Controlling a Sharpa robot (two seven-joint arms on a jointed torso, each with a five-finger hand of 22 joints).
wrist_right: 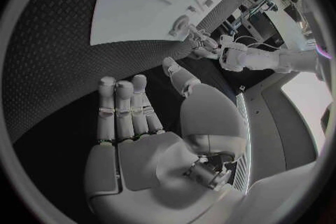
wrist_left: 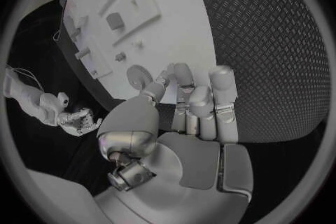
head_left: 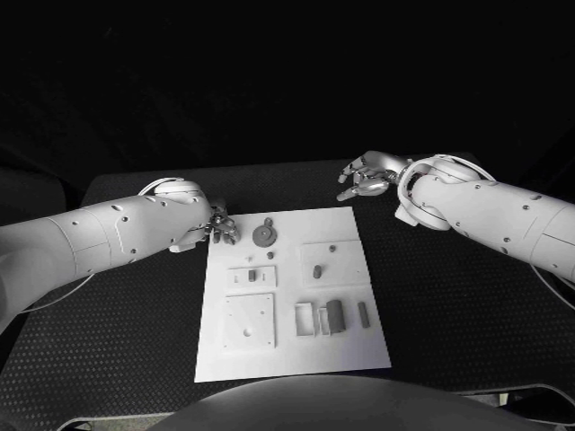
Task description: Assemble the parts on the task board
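Observation:
The white task board (head_left: 346,350) lies in the middle of the black table, with grey parts on it. A round disc part (head_left: 264,235) sits near the board's far left corner. My left hand (head_left: 217,231) hovers at that corner, fingers curled nearly closed and holding nothing; in the left wrist view its fingertips (wrist_left: 183,74) are right beside the disc (wrist_left: 138,74). My right hand (head_left: 366,180) is over the table beyond the board's far right corner, its palm (wrist_right: 150,159) bare and fingers spread. A small peg (head_left: 316,268) stands mid-board.
A square plate (head_left: 250,321) lies at the board's near left. Upright blocks (head_left: 329,316) and a dark bar (head_left: 363,312) stand at the near right. Small pieces (head_left: 252,261) sit left of centre. Textured table mat (head_left: 469,305) surrounds the board.

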